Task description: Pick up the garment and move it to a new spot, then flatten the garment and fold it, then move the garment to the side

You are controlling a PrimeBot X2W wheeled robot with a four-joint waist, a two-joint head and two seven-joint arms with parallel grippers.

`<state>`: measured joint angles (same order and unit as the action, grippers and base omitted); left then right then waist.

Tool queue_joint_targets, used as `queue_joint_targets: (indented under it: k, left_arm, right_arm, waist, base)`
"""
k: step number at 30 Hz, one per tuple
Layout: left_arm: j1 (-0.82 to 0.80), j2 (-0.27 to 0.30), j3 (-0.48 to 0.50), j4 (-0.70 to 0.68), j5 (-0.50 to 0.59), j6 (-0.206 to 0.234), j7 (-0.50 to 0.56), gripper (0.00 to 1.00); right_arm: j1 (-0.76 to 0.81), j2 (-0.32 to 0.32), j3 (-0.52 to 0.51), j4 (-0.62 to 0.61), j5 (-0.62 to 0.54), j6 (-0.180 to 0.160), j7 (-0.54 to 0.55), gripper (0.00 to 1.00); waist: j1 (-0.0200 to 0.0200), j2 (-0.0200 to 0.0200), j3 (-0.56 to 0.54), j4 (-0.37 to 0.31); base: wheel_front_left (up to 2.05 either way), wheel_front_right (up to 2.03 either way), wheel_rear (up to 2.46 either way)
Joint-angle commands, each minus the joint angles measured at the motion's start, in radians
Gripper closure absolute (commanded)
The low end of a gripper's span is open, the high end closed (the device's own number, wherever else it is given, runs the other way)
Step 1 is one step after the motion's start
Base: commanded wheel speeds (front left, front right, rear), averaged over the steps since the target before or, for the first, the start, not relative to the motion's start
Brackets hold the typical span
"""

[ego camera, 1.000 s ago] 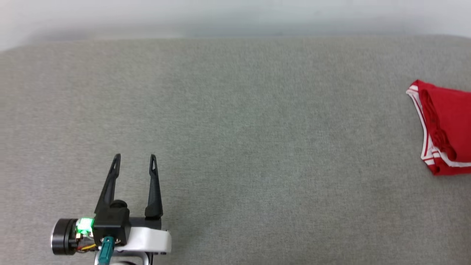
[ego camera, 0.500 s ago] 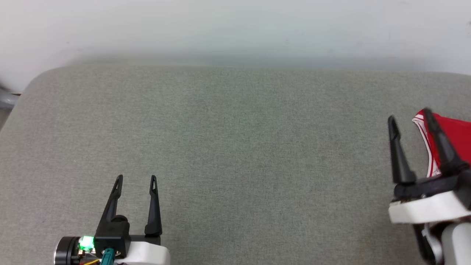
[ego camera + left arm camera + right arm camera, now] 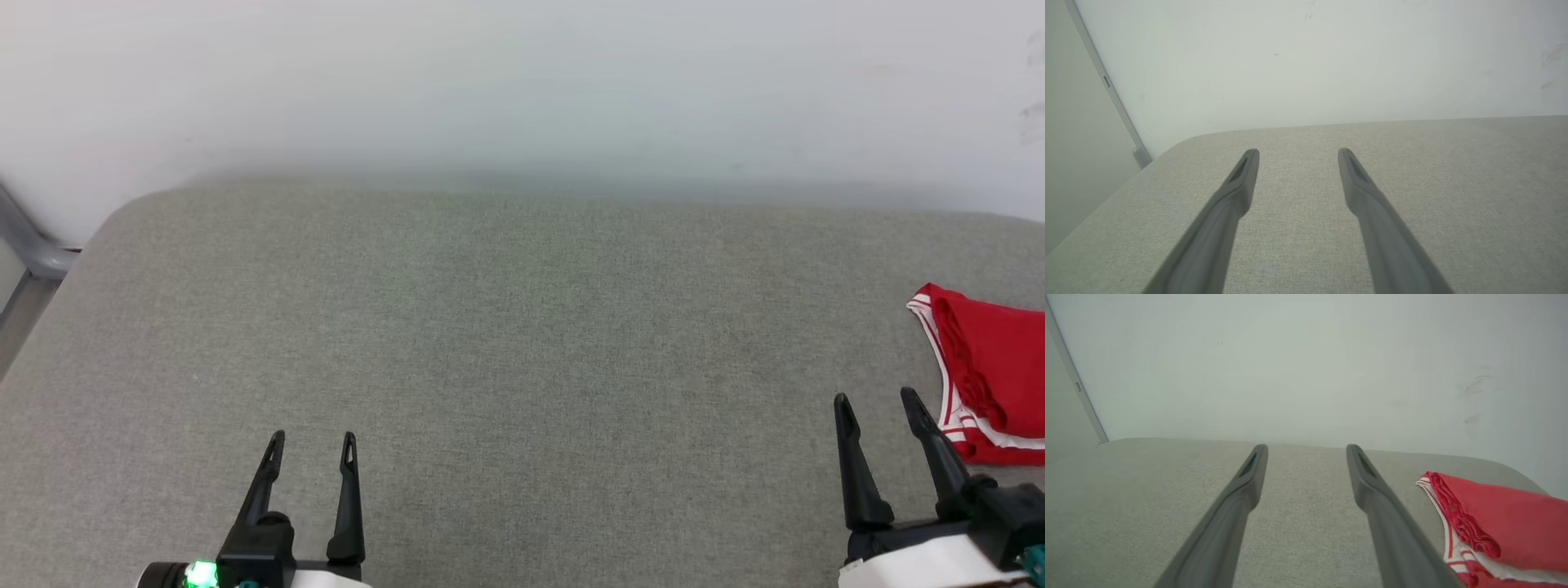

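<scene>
Grey fabric-covered surface (image 3: 522,367), rounded far corners. Folded red garment (image 3: 1000,363) with red-and-white striped trim lies on it, right side.

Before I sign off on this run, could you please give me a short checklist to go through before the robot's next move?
1. Garment folded: ok, it lies as a compact layered stack with the striped trim along its near edge.
2. Garment at the side: ok, it sits at the right end of the grey surface.
3. Whole garment on the surface: cannot tell, the head view cuts it off.
4. Left gripper free: ok, open and holding nothing.
5. Right gripper free: ok, open beside the garment and holding nothing.
</scene>
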<state>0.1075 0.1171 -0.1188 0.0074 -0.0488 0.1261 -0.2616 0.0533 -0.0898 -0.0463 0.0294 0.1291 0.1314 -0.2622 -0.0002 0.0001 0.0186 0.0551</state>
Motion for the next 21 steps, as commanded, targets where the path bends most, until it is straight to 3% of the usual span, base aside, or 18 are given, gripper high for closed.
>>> queue_joint_targets:
  k: [1, 19, 20, 21]
  left_arm:
    - [0.017, -0.003, 0.007, 0.003, -0.005, -0.009, -0.005, 0.0]
    - [0.038, -0.018, 0.041, 0.027, -0.002, -0.056, -0.005, 0.0]
    - [0.031, -0.018, 0.038, 0.028, -0.007, -0.056, 0.0, 1.0]
    - [0.032, -0.019, 0.036, 0.036, -0.008, -0.057, 0.002, 1.0]
  right_arm:
    - [0.031, 0.014, -0.005, -0.01, 0.004, -0.002, -0.003, 0.0]
    - [0.099, 0.039, -0.004, -0.027, 0.008, -0.001, 0.008, 0.0]
    - [0.092, 0.034, -0.005, -0.026, 0.006, 0.0, 0.008, 1.0]
    - [0.093, 0.034, -0.004, -0.018, 0.007, 0.0, 0.008, 1.0]
  waist:
    - [0.0002, -0.0001, -0.014, -0.005]
    - [0.0002, -0.0001, -0.037, -0.029]
    - [0.0002, -0.0001, -0.037, -0.029]
    - [0.0002, -0.0001, -0.038, -0.029]
  base:
    - [0.0, 0.0, 0.0]
    - [0.0, 0.0, 0.0]
    - [0.0, 0.0, 0.0]
    - [0.0, 0.0, 0.0]
